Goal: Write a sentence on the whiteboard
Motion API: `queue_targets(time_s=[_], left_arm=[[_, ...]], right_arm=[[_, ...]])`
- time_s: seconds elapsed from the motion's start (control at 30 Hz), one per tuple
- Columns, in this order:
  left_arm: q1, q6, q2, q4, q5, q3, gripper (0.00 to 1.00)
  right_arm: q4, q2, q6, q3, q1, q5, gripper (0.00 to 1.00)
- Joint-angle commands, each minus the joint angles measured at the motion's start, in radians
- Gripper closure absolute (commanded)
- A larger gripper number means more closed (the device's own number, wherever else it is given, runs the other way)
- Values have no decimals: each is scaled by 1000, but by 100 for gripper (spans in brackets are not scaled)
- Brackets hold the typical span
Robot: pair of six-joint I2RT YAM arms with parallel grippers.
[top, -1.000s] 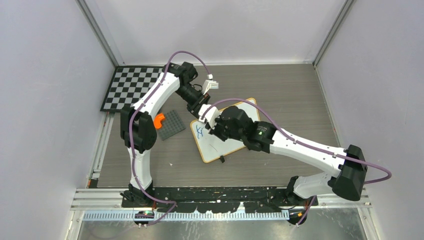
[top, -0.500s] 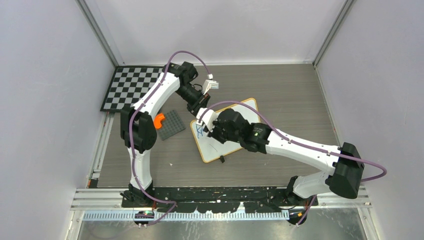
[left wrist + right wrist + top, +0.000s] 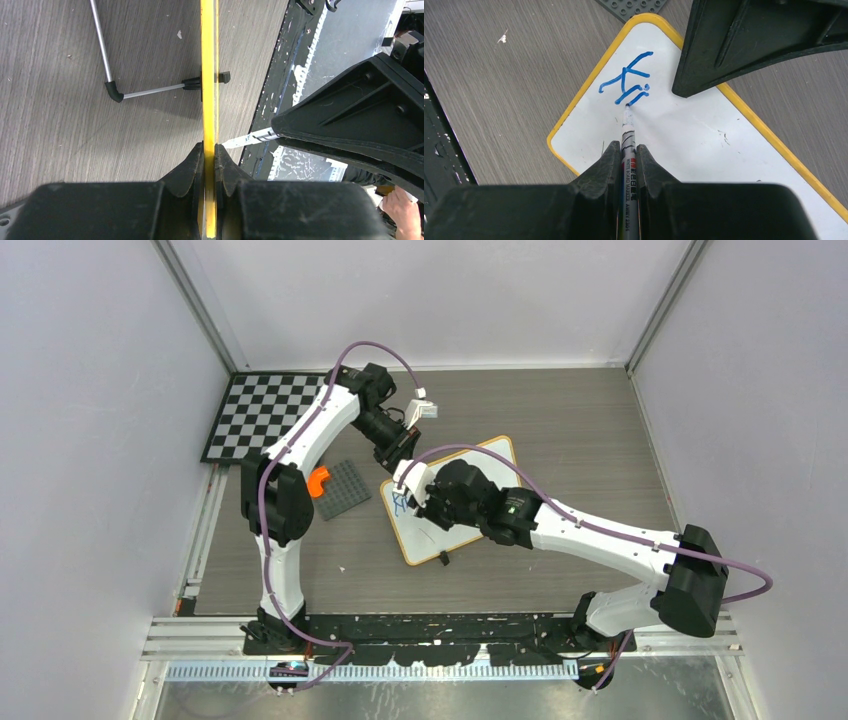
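My right gripper [image 3: 628, 150] is clamped on the marker [image 3: 627, 127], whose tip touches the whiteboard [image 3: 704, 135] just under the blue strokes. Over the last second my wrist has slid a little toward the board's left corner, and the sentence [image 3: 626, 85] has gained a stroke, so it now reads roughly "Ki". My left gripper [image 3: 209, 152] pinches the board's yellow rim, steadying it near the middle of the table [image 3: 560, 410]. I judge that nearly all the words are left to write.

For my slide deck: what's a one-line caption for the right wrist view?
Right tool grips a marker, its tip at the blue letters on the whiteboard.
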Motion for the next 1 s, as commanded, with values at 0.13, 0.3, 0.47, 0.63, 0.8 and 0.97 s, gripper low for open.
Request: queue_targets(time_s=[0.13, 0.3, 0.47, 0.63, 0.8, 0.97], left_arm=[[-61, 33, 39, -11, -36, -41, 100], [-60, 35, 38, -14, -39, -39, 100], [-60, 34, 41, -13, -40, -41, 100], [-60, 35, 41, -14, -40, -36, 100], [-61, 35, 42, -15, -40, -35, 100], [-61, 31, 42, -15, -43, -33, 100]], right_arm=[[52, -19, 7, 39, -6, 54, 100], [56, -16, 8, 47, -10, 56, 100], [63, -16, 11, 58, -19, 63, 100], [63, -18, 12, 63, -25, 61, 100], [63, -28, 12, 56, -35, 67, 100], [62, -50, 7, 41, -49, 70, 100]])
